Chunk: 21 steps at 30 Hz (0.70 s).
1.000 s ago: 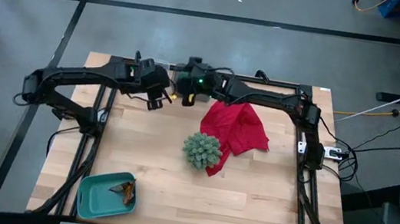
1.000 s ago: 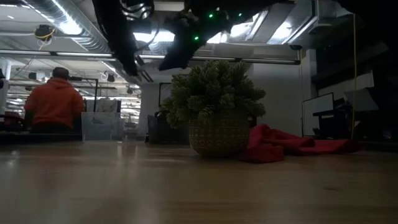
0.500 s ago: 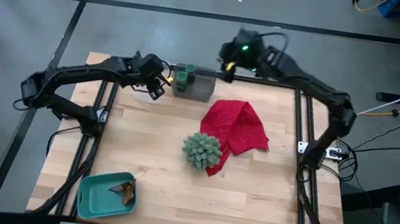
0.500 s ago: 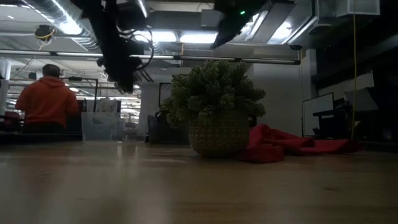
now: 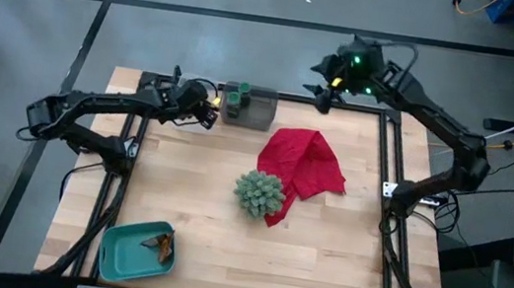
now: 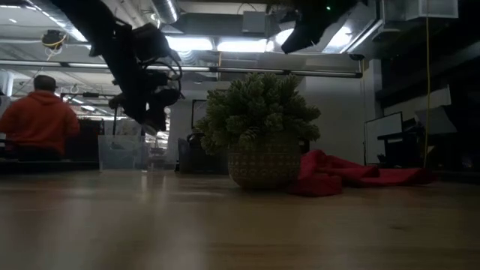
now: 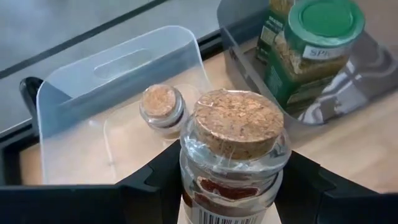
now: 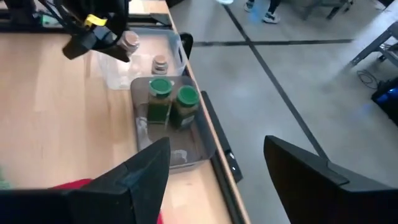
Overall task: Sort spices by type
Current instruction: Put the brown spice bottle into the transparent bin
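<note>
My left gripper is shut on a glass jar with a cork stopper and red-brown spice, at the far edge left of centre. Just beyond it, a clear plastic bin holds a second cork jar, standing on its base. Beside that, a grey bin holds two green-lidded jars, both upright. My right gripper is open and empty, raised over the far edge right of centre. Orange-brown packets lie in a teal tray. My left gripper pinches the cork jar by its glass body, below the neck, one finger on each side. The fingers come from the table's left, slanting down. The jar is lifted clear of the table, cork end toward the fingers' base.
A red cloth lies crumpled at the table's middle, right of centre. A spiky green plant in a woven pot stands beside it. The teal tray sits at the near left corner. A person in orange sits in the room beyond.
My right gripper has pulled away from the grey bin, rising and swinging toward the table's far right; two green-lidded jars now show in that bin. My left gripper, still holding the cork jar, has come down and edged toward the far edge by the clear bin.
</note>
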Motion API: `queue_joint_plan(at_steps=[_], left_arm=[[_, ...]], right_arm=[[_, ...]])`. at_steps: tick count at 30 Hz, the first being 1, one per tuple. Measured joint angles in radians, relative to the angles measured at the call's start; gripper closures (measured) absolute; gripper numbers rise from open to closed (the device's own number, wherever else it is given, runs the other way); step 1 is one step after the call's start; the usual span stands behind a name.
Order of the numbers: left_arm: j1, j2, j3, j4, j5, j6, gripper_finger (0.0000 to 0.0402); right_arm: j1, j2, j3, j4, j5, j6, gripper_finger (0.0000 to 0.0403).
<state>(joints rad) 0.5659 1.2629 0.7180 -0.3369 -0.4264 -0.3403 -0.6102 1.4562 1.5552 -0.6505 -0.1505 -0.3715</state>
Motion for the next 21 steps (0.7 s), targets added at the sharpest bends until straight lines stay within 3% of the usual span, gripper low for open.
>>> queue_joint_plan(at_steps=[7,12,18,21], left_arm=[[0.0,0.0,-0.06,0.123,-0.007,-0.027,0.0227],[0.002,0.0,-0.105,0.184,-0.081,-0.051,0.0227],[0.026,0.012,-0.183,0.297,-0.091,-0.095,0.0224],[0.034,0.028,-0.21,0.345,-0.093,-0.115,0.0215]], right_arm=[[0.001,-0.194,-0.378,0.303,-0.001,0.138,0.0146],[0.001,-0.325,-0.648,0.568,-0.001,0.237,0.0146],[0.001,-0.417,-0.871,0.77,-0.004,0.293,0.0146],[0.001,-0.441,-0.955,0.858,-0.079,0.302,0.0146]])
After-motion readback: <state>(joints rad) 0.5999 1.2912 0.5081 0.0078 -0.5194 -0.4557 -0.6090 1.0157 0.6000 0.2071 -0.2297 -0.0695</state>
